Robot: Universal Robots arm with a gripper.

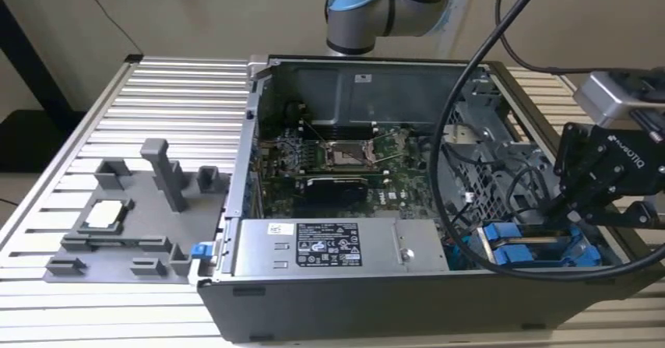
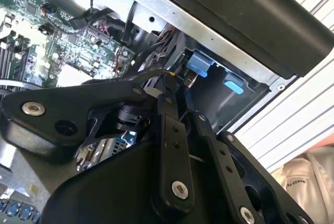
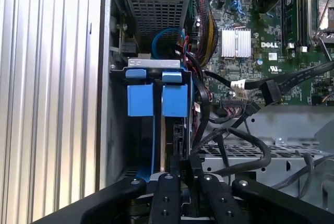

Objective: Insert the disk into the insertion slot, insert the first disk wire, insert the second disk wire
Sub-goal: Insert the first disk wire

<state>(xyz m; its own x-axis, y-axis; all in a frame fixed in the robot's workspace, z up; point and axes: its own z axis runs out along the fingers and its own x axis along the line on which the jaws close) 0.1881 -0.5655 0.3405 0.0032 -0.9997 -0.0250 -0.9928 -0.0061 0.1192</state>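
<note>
Matte black hand, fingers pinched shut; sits close to flat disk in glossy blue plastic frame, seated in sheet-steel case on ribbed worktop.

The disk, clipped in its bright blue carrier, is seen set on edge inside the insertion slot at the case's corner.

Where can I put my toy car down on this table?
On the bare table slats beyond the grey tray, beside the computer case. Inside the case it's crowded: cables, blue carriers and the gripper.
</note>
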